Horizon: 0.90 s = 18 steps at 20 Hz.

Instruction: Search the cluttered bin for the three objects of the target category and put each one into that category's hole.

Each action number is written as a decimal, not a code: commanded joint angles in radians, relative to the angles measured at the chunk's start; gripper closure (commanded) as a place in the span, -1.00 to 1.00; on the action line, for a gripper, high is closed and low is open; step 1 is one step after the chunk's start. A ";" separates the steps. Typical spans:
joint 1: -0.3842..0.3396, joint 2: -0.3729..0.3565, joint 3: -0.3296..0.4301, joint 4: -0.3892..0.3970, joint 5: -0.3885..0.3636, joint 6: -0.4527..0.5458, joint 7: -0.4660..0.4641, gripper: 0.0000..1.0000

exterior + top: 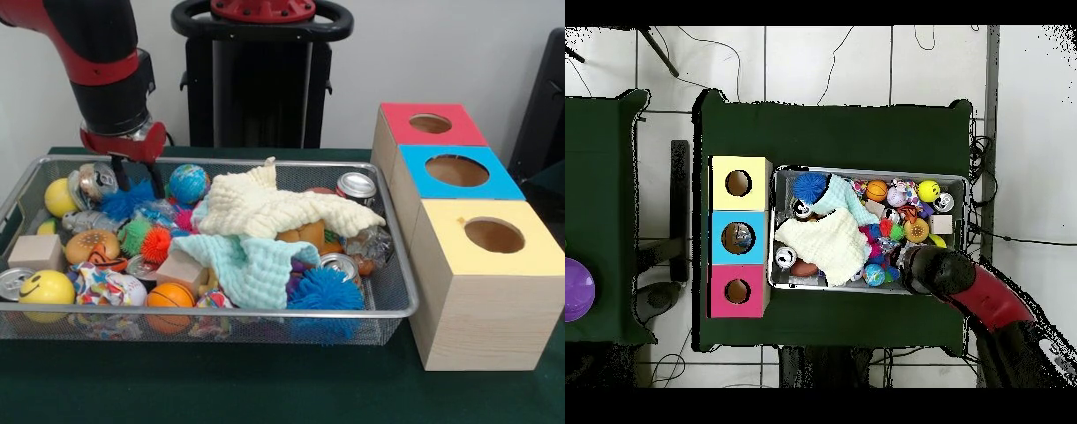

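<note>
So the hand (139,180) was down at the far left corner of the wire bin (393,311), its two dark fingers (122,179) set wide apart with nothing between them. They were poking in right above a blue spiky ball (125,201), beside a crushed can (95,181) and the yellow ball (59,197).

Nothing showed which category was the target, so I honestly couldn't tell which three objects mattered. If it was cans, there was that crushed one by the hand, another at the left rim (13,283), one under the teal cloth (252,268) and an upright one (357,186) at the back right.

My take on doing this step well: go straight down on one item only, since everything there sat touching its neighbours and a sloppy close would drag the spiky ball along. The cream cloth (282,209) covered the middle, so anything buried would need that moved first.

Over on the right, the three wooden boxes sat on the green counter (265,389) just beside the bin: red hole (430,124), blue hole (456,170), yellow hole (493,235). Lift high enough to clear the bin wall.
</note>
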 commanded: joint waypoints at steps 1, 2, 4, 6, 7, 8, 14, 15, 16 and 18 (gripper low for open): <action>0.020 0.055 0.042 -0.115 0.000 0.062 0.084 -1.00; 0.021 0.065 0.042 -0.120 0.003 0.057 0.091 -1.00; 0.039 0.089 0.029 -0.153 0.004 0.050 0.109 -1.00; 0.043 0.132 0.031 -0.182 0.018 0.044 0.123 -1.00; 0.053 0.150 0.027 -0.208 0.023 0.051 0.130 -1.00; 0.063 0.168 0.023 -0.234 0.027 0.057 0.138 -1.00; 0.047 0.199 0.034 -0.239 0.031 0.012 0.130 -1.00; 0.048 0.199 0.034 -0.239 0.034 0.012 0.132 -1.00; 0.047 0.197 0.036 -0.239 0.037 0.015 0.131 -1.00; 0.050 0.197 0.039 -0.241 0.048 0.020 0.139 -1.00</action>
